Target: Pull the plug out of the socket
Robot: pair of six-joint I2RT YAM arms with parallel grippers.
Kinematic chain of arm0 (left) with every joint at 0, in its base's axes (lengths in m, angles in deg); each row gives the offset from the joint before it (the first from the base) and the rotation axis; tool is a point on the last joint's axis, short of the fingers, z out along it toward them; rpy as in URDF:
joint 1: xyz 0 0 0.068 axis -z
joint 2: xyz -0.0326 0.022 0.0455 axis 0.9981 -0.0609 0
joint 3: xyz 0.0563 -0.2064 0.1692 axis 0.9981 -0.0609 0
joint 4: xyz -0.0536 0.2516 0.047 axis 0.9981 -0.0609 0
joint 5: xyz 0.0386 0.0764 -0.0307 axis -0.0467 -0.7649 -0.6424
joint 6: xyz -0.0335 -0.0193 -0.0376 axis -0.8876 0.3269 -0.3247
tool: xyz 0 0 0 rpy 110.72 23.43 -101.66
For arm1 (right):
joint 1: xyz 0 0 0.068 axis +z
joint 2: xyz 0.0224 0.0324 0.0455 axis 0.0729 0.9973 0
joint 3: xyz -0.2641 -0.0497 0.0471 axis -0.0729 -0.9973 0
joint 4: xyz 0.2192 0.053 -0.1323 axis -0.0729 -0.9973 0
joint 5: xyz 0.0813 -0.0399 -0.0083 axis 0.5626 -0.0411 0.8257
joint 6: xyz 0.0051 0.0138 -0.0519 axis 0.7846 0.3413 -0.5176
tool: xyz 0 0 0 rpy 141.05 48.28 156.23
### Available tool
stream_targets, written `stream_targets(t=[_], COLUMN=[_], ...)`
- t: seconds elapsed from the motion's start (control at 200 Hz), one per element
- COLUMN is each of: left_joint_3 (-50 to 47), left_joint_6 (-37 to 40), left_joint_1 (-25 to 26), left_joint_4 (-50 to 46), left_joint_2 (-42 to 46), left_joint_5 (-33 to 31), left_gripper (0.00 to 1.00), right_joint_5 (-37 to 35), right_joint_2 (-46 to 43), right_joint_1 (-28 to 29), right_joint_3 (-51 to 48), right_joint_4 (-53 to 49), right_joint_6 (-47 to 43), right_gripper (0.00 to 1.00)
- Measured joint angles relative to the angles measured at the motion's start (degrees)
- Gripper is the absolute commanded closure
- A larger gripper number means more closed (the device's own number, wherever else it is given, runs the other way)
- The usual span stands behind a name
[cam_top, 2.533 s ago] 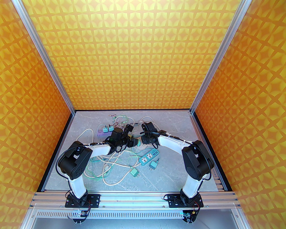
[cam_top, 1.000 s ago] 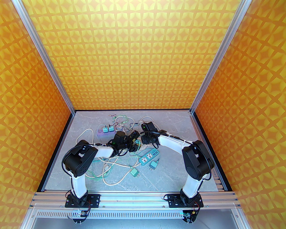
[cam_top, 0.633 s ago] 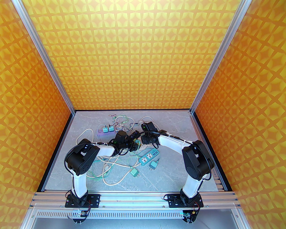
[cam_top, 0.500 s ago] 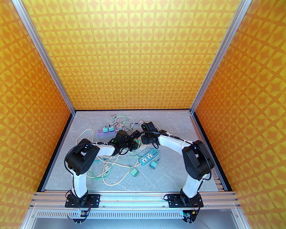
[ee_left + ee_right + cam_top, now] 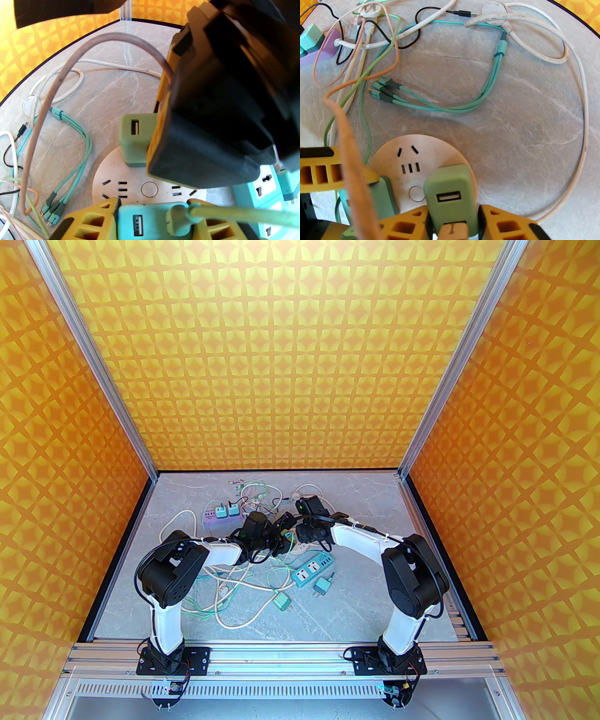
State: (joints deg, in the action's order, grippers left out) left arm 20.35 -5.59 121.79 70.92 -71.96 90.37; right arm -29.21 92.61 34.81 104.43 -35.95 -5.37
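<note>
A round pale-pink socket [image 5: 131, 187] lies flat on the table with two USB plugs standing in it. My left gripper [image 5: 150, 225] is shut on the teal-green plug [image 5: 145, 220], which carries a yellow-green cable. Its yellow fingers [image 5: 93, 222] press the plug's sides. My right gripper [image 5: 452, 225] is shut on the sage-green plug [image 5: 450, 194], which carries a peach cable. The socket [image 5: 431, 150] shows beneath it, and the teal-green plug [image 5: 385, 199] stands to its left. Both grippers meet over the socket [image 5: 303, 548] in the top view.
Tangled cables [image 5: 225, 582] sprawl over the left and middle of the table. A teal power strip [image 5: 313, 570] and two loose green plugs [image 5: 321, 587] [image 5: 281, 602] lie in front. A purple strip [image 5: 216, 517] with plugs sits at the back left.
My left arm has moved a little to the right at the round socket and its jaws are shut on the teal-green plug. The right arm has hardly moved.
</note>
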Motion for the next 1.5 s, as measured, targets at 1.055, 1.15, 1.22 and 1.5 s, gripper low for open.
stream_targets(t=[1.055,1.15,1.22,1.5], left_joint_3=[2.08,2.27,2.51,2.54], left_joint_6=[0.00,-0.02,0.00,-0.02], left_joint_1=[0.46,0.63,0.94,1.09], left_joint_4=[-2.32,-2.21,-2.05,-2.01], left_joint_2=[-0.83,-1.01,-1.20,-1.27], left_joint_5=[0.07,0.07,0.04,0.52], left_gripper=[0.64,0.63,0.63,0.64], right_joint_5=[0.00,2.78,3.78,-1.68], right_joint_2=[-0.66,-1.03,-1.33,-1.33], right_joint_1=[-0.98,-2.97,-3.74,0.55], right_joint_3=[0.61,0.61,0.61,2.32], right_joint_4=[-2.58,-2.80,-3.50,-6.86], right_joint_6=[0.00,-0.02,-0.22,-0.17], right_gripper=[0.69,0.70,0.70,0.68])
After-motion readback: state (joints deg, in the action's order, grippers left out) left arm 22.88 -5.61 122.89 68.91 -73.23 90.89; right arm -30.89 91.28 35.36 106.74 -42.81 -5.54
